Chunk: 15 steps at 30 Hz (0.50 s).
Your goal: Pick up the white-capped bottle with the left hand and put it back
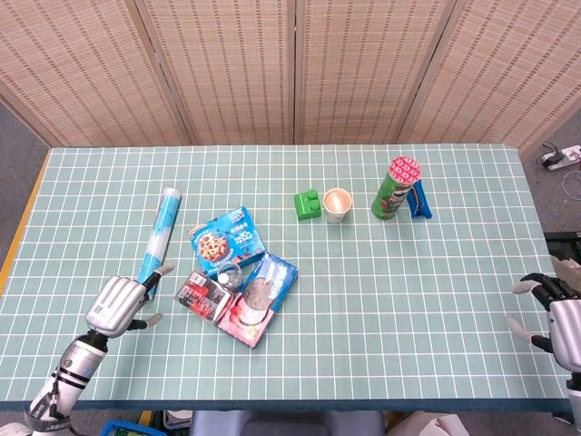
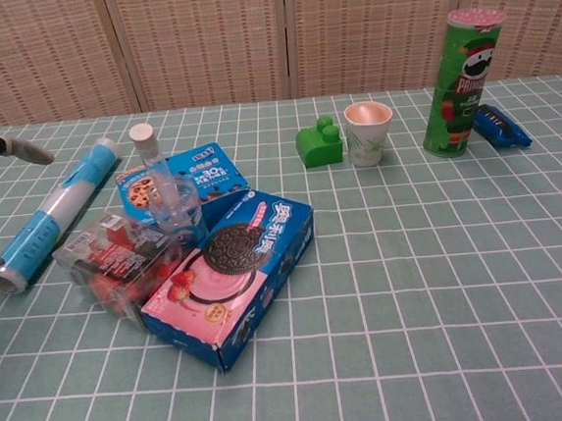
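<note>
The clear bottle with a white cap [image 2: 160, 190] stands upright in the pile left of centre, between a blue cookie box and a red packet. From above, the bottle [image 1: 230, 274] shows only its top. My left hand [image 1: 119, 303] hovers left of the pile, beside the lower end of a blue tube, fingers spread and holding nothing. In the chest view only its fingertips [image 2: 18, 150] reach in from the left edge. My right hand [image 1: 556, 311] sits at the table's right edge, fingers apart and empty.
A blue tube [image 1: 156, 240] lies left of the pile. The pile holds a blue cookie box [image 1: 227, 240], an Oreo box [image 1: 259, 296] and a red packet [image 1: 201, 296]. Further back stand a green block [image 1: 308, 204], a paper cup [image 1: 337, 203], a Pringles can [image 1: 394, 189] and a blue packet [image 1: 419, 201].
</note>
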Each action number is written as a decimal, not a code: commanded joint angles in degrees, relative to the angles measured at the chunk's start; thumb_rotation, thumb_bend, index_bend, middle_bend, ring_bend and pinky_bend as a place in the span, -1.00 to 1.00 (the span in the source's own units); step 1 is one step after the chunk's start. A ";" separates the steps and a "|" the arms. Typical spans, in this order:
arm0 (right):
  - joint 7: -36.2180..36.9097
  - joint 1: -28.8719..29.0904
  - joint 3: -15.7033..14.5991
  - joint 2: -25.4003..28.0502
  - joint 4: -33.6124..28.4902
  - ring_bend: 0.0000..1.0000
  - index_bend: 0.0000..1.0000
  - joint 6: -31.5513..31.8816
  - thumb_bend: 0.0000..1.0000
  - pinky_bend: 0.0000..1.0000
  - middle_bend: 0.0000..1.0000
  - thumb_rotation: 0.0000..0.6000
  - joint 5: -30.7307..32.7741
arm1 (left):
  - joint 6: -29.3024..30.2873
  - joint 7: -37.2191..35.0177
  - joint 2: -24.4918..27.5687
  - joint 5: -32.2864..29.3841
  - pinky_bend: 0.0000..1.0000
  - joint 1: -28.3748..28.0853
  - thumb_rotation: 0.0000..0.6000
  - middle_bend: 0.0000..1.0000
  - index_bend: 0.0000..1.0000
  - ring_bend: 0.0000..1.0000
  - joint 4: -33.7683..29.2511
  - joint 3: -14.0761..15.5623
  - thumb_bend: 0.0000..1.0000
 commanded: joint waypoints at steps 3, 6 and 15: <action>0.87 -0.24 -0.16 0.42 0.02 -0.31 -0.13 0.18 -0.80 0.17 -0.26 1.00 -0.26 | -2.19 3.78 -0.98 -1.27 1.00 -1.73 1.00 1.00 -0.64 0.68 -2.64 0.02 -0.61; 1.41 -0.33 -0.21 0.68 0.08 -0.31 -0.13 0.29 -0.80 0.17 -0.26 1.00 -0.45 | -2.99 6.13 -1.53 -2.06 1.00 -2.40 1.00 1.00 -0.64 0.68 -4.04 0.09 -0.61; 2.60 -0.54 -0.35 1.21 0.22 -0.31 -0.13 0.52 -0.80 0.17 -0.26 1.00 -0.88 | -4.54 10.58 -2.79 -4.16 1.00 -4.43 1.00 1.00 -0.64 0.68 -6.89 -0.27 -0.61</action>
